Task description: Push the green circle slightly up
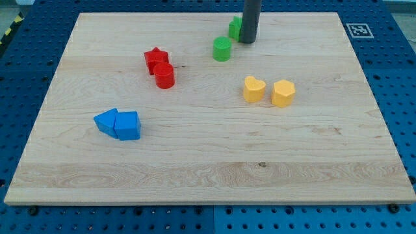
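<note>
The green circle (222,49) stands near the top middle of the wooden board (208,156). A second green block (234,28), its shape partly hidden by the rod, sits just above and to the right of it. My tip (247,41) rests on the board right of the green circle and a little above it, close to it but apart, touching or nearly touching the second green block.
A red star (156,59) and a red cylinder (164,76) touch each other left of the circle. A yellow heart (254,88) and a yellow hexagon (283,93) lie lower right. Two blue blocks (118,123) sit together at lower left.
</note>
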Available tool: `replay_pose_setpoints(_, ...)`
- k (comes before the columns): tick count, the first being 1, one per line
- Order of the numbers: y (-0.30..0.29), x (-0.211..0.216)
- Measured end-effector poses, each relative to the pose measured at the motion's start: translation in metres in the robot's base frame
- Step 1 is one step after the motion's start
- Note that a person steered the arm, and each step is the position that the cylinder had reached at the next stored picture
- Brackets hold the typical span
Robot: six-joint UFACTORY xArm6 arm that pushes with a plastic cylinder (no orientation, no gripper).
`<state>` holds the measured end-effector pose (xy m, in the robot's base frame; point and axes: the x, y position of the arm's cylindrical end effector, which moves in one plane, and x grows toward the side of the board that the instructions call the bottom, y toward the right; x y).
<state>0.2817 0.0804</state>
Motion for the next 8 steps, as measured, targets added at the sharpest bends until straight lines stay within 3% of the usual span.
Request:
replay_pose_setpoints(2,0.01,0.087)
replay_pose_setpoints(3,-0.002,0.098)
replay_pose_setpoints(8,-0.05,0.071)
